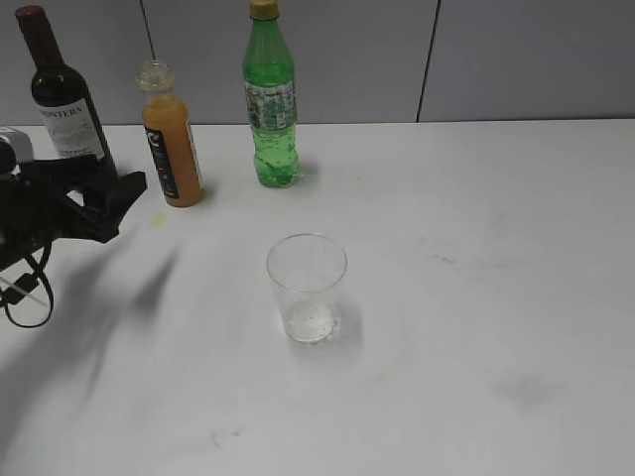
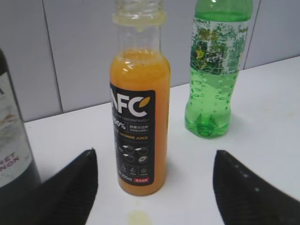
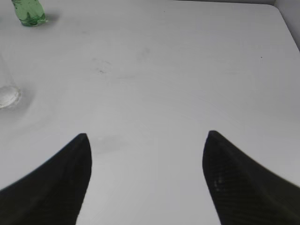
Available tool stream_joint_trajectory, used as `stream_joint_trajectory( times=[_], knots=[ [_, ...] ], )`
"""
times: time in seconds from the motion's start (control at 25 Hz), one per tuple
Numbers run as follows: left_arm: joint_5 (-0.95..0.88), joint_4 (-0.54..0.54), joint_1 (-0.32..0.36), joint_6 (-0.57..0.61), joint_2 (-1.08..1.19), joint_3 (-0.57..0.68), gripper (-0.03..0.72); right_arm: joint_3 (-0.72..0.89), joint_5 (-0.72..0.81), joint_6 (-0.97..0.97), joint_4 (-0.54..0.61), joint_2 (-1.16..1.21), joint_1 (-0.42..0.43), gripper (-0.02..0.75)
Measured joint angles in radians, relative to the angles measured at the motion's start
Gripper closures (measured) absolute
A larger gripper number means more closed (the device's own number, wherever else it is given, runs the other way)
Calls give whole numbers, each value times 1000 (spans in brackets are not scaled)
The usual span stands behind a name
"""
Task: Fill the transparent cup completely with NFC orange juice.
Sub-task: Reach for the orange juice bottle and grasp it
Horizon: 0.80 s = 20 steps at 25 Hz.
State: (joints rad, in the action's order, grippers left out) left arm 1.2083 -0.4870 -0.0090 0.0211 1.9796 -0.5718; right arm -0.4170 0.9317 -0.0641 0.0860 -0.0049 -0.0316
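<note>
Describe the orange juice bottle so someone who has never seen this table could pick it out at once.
Three bottles stand along the back edge of the white table, by the grey wall. The NFC orange juice bottle is the middle one, between the dark wine bottle and the green soda bottle. It is the shortest, with cloudy orange liquid, a black label and an uncapped clear neck.

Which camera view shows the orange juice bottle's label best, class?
The left wrist view: the NFC orange juice bottle stands near the middle of the frame, its black label readable. The exterior view shows the bottle small, the label turned sideways. The right wrist view does not show it.
</note>
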Motion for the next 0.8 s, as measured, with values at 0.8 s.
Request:
stream_joint_trajectory(
  times=[0.8],
  knots=[
    [-90,-52,-34,-73,228,-319,47,0,0,0,0,0,0,164]
  ],
)
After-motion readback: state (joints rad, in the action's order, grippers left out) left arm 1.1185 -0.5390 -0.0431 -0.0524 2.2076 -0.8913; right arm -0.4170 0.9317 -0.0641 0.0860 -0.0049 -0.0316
